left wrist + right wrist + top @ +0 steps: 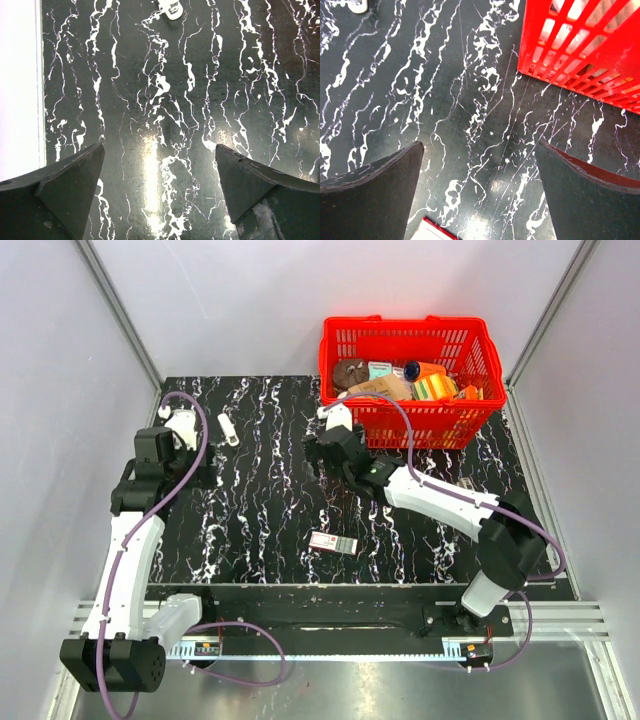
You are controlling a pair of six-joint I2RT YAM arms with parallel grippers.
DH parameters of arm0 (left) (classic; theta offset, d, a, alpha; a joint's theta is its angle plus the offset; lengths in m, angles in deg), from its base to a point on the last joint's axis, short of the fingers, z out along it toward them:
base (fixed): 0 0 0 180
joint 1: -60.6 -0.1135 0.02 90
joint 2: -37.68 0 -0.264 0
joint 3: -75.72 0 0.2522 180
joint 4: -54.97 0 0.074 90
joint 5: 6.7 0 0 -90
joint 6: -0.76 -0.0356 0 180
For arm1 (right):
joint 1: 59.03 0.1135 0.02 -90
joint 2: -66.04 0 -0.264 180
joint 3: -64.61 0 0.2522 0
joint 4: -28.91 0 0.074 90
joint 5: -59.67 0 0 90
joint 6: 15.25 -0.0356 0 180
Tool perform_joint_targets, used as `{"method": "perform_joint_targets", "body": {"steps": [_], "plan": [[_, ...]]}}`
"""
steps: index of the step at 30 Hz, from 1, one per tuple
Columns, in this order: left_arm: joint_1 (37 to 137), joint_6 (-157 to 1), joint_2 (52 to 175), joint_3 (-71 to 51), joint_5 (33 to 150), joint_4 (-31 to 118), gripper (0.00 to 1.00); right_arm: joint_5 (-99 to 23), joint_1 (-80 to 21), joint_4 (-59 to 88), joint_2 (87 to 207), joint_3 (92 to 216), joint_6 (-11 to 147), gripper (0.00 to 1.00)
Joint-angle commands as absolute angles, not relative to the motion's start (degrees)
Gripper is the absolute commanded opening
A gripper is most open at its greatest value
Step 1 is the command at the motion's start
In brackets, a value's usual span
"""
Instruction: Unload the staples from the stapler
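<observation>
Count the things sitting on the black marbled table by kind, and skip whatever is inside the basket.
Staplers: 1, the white stapler
Flat boxes: 1, the pink-red box
Baskets: 1, the red basket
Small boxes: 1, the box partly hidden by the right arm
Total: 4

On black, white-veined tabletop [260,510]: white stapler [228,428] far left, red basket [450,425] far right, flat pink-red box [333,542] near front.
</observation>
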State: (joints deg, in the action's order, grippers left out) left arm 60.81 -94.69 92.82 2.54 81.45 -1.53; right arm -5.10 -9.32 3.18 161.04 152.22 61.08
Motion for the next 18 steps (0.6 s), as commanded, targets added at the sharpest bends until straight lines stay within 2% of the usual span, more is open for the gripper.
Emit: {"method": "perform_joint_targets", "body": {"steps": [1, 6, 10, 14, 18], "plan": [[60.60, -93.38, 94.71, 2.54, 85.75, 3.49, 0.99, -4.23, -9.37, 6.17, 157.37, 147.56, 61.83, 0.99], [60.60, -89.42, 106.03, -2.28, 84.71, 6.58, 0.99, -8.35, -9.37, 10.39, 152.45, 138.07, 59.21, 0.99], [61.74, -84.42, 118.34, -10.62, 82.08, 7.02, 0.99, -9.42, -8.58, 13.83, 147.26, 130.33, 55.51, 0.99], [62.36, -80.64, 130.82, -18.88, 77.68, 7.19, 0.99, -5.91, -6.21, 14.27, 143.12, 128.65, 56.47, 1.00], [62.54, -77.73, 140.58, -26.71, 76.18, 6.93, 0.99, -2.40, -4.98, 12.00, 144.34, 130.57, 57.09, 0.99]]}}
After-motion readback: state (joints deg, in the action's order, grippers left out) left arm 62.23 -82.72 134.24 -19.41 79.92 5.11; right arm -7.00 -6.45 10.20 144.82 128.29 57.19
